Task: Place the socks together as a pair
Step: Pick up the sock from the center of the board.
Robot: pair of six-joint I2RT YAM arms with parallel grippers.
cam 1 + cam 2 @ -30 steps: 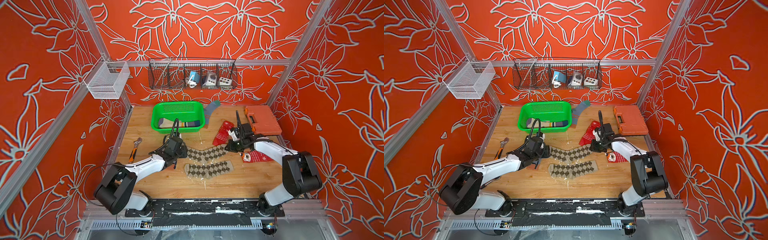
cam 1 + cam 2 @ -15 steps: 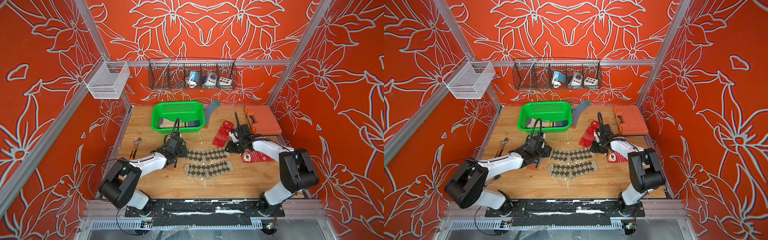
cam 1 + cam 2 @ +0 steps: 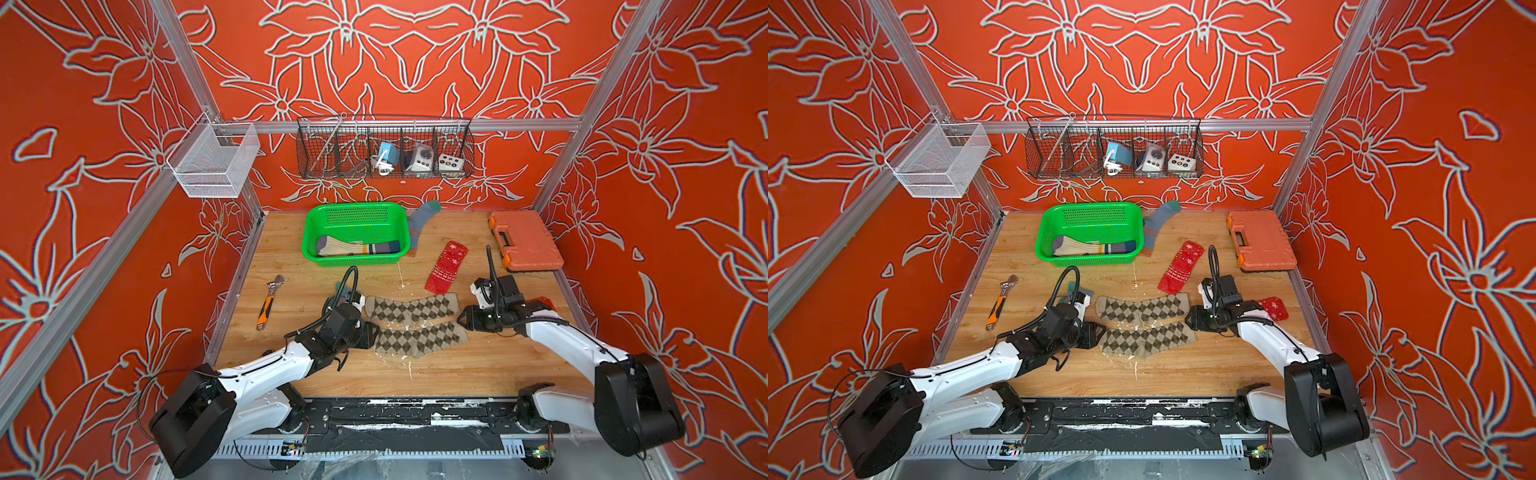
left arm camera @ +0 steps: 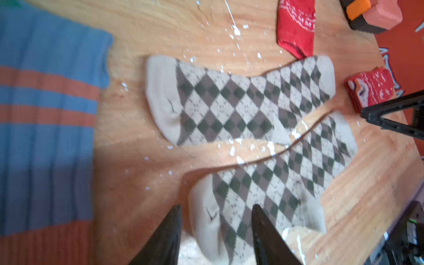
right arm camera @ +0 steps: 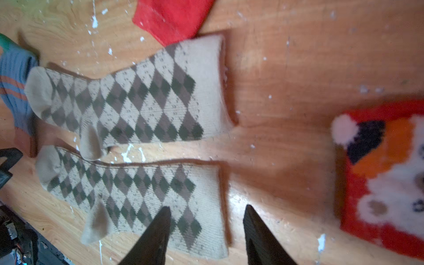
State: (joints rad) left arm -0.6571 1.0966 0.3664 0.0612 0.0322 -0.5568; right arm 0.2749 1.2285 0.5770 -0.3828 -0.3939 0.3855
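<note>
Two argyle socks point(image 3: 415, 324) lie side by side in the middle of the table point(image 3: 457, 374), with one gripper at each end.

In both top views the upper sock point(image 3: 411, 309) and the lower sock point(image 3: 419, 340) are parallel and just beside each other. The left gripper point(image 3: 371, 336) is at the lower sock's left end and the right gripper point(image 3: 462, 321) is at the right ends. Bare wood is free below the pair. A red sock point(image 3: 446, 266) lies just above, a basket point(image 3: 309, 237) is higher, and a wrench point(image 3: 268, 301) is at the left. In the left wrist view the fingers point(image 4: 168, 229) are spread. The lower sock's toe lies between them and is not pinched. In the right wrist view the fingers point(image 5: 156, 231) are also spread, either side of the lower sock's cuff edge. A second red sock point(image 5: 378, 183) lies apart, across bare wood.
</note>
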